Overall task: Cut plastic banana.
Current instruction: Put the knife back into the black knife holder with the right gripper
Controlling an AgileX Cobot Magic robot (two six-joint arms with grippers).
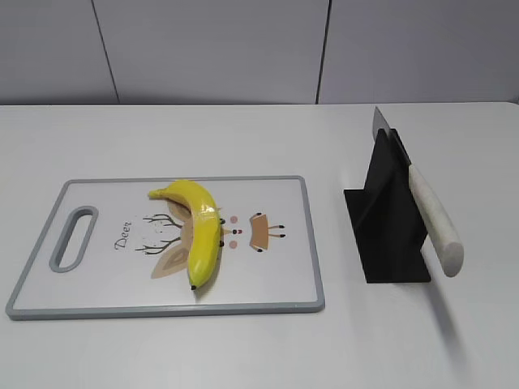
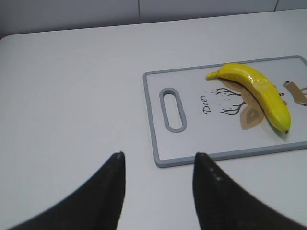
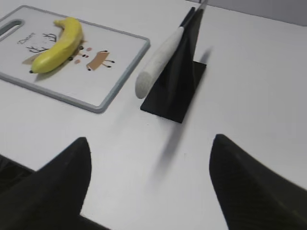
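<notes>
The yellow plastic banana (image 1: 199,229) lies whole, apparently uncut, on the cutting board (image 1: 280,284); the white-handled knife (image 1: 431,220) rests in its black stand (image 1: 388,235).

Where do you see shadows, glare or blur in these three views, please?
Exterior view: the knife casts a soft shadow on the table. Left wrist view: glare streaks the banana; the gripper fingers are blurred. Right wrist view: fingers out of focus, stand slightly blurred.
</notes>
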